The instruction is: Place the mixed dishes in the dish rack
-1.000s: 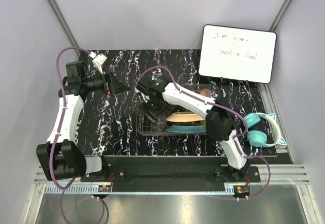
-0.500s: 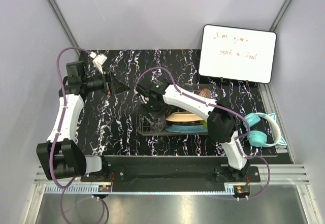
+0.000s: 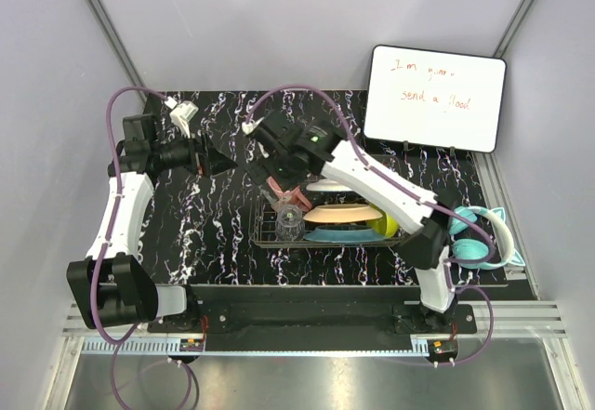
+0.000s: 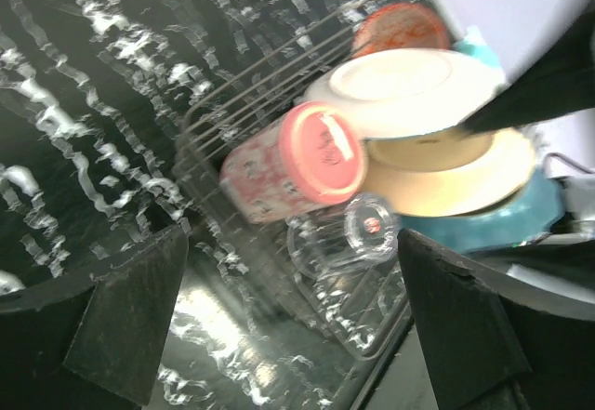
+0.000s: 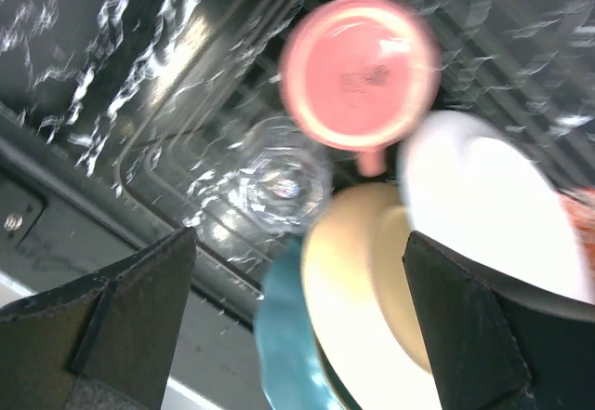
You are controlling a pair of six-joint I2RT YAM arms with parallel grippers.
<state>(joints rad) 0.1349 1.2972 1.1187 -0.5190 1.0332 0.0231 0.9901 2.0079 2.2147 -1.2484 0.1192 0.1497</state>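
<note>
Right pincer (image 5: 297, 238): risen, now apart, empty. Pink ceramic mug (image 5: 358, 71): left in dark wire dish rack (image 4: 232, 103). Left pincer (image 4: 293, 238): apart. Loading seemingly complete.

Black marbled table (image 3: 209, 233), dish rack (image 3: 263, 231), whiteboard (image 3: 434, 99), teal headphones (image 3: 481, 245)

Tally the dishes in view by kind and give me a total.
Plates: 3 (white plate, peach plate, teal plate)
Bowls: 2 (red-white patterned bowl, lime-green bowl)
Mugs: 1 (pink mug)
Glasses: 1 (clear glass)
Total: 7
</note>
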